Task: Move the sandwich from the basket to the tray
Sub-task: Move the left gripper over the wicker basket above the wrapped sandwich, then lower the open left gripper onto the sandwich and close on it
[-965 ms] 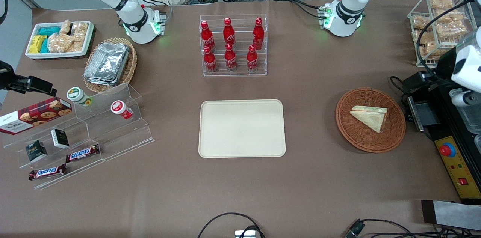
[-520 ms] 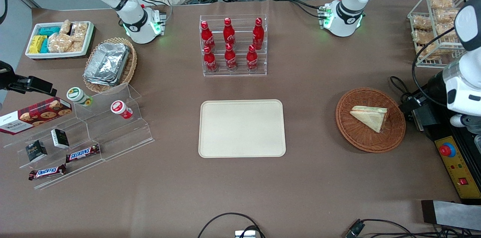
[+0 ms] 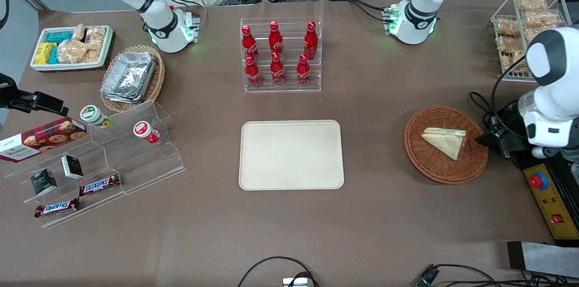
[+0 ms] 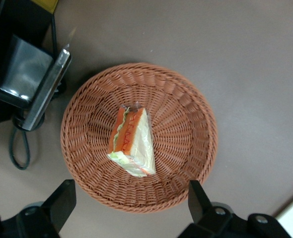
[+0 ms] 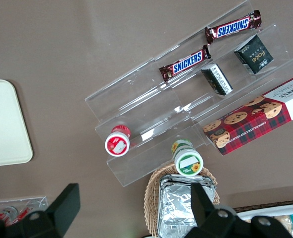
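Landmark: basket (image 3: 446, 144). Sandwich (image 3: 444, 141) lies flat in it, roughly central, wide end toward the working arm's end of the table, not yet lifted. In the wrist view the sandwich (image 4: 131, 142) shows its orange-and-green filling edge up, so that face is open to the fingers.

Gripper (image 4: 130, 207) hangs above the basket (image 4: 139, 136), fingers spread wide, nothing between them, well clear of the wrap. The two fingertips (image 4: 62, 201) sit out over the rim rather than over the wedge. My read: pre-grasp alignment, camera nearly centred on the target before descent. In the front view the arm's white body shows at the right edge, its black wrist end (image 3: 497, 135) beside the basket's rim.

Tray (image 3: 291, 154) lies well apart from the basket, toward the parked arm's end, bare. Likely a straight sideways carry.

Surface: brown matte table cover (image 3: 371, 214), flat. Just beside the basket, toward the working arm's end: black control box (image 3: 549, 187) with red stop button and loose cables (image 3: 480, 105). Snag risk there is low, I'd guess, since the carry heads away from it.
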### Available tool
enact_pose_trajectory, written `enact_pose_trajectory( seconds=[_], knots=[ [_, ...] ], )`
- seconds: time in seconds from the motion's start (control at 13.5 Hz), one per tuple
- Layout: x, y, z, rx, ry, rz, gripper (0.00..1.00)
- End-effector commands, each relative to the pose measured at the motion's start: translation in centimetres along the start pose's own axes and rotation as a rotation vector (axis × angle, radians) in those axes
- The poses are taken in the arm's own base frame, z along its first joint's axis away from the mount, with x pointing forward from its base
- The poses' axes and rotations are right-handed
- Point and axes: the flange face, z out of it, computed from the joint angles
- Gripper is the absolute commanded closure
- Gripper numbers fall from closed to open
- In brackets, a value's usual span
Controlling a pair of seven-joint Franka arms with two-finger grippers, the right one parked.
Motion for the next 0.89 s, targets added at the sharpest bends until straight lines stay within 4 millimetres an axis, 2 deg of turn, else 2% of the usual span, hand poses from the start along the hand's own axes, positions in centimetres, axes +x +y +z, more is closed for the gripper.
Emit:
enact_pose_trajectory(
  seconds=[0.0,0.3,0.59,0.82],
  knots=[
    [-1.1,-1.7,1.1,-0.047,0.003,-0.067,0.00],
    [-1.2,-3.0,5.0,-0.059,0.009,-0.096,0.00],
    [-0.4,-3.9,7.4,-0.051,-0.005,-0.123,0.00],
    [-0.3,-3.9,8.6,-0.057,-0.012,-0.134,0.00]
  ],
)
